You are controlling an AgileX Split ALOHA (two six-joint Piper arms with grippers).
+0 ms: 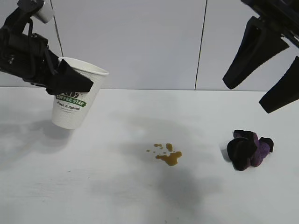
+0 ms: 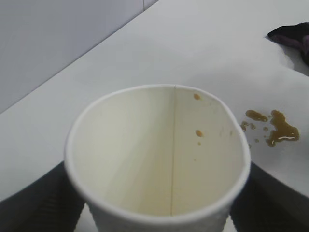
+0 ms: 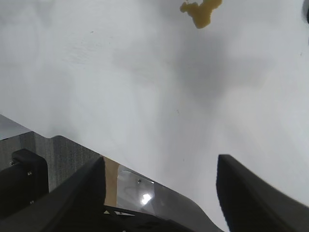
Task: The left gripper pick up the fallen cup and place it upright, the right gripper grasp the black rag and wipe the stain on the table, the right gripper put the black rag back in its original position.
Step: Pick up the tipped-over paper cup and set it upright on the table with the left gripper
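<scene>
Where the exterior frame's upper left shows the black left gripper (image 1: 70, 79) with wedge-shaped fingers, it is clenched on the sides of the white textured paper cup with the green "COFFEE STAR" banner (image 1: 74, 100). Cup tilted, mouth upward; its base hangs clear of the plain white matte table (image 1: 117, 186). Small brown coffee-coloured stain (image 1: 169, 156) with droplets lies at frame centre, well apart from the cup. Small bunched black rag with purple folds (image 1: 250, 149) sits at right, on the table. Black right gripper (image 1: 271, 74) hangs upper right above the rag, fingers spread, holding nothing.

Left wrist view alone shows the cup's (image 2: 159, 154) inside: pale wall, vertical seam, brown droplets near the rim. Stain (image 2: 275, 128) and a corner of rag (image 2: 292, 35) beyond.

Right wrist view adds the table's (image 3: 145, 87) near edge, with the stain (image 3: 200, 10) at top.
</scene>
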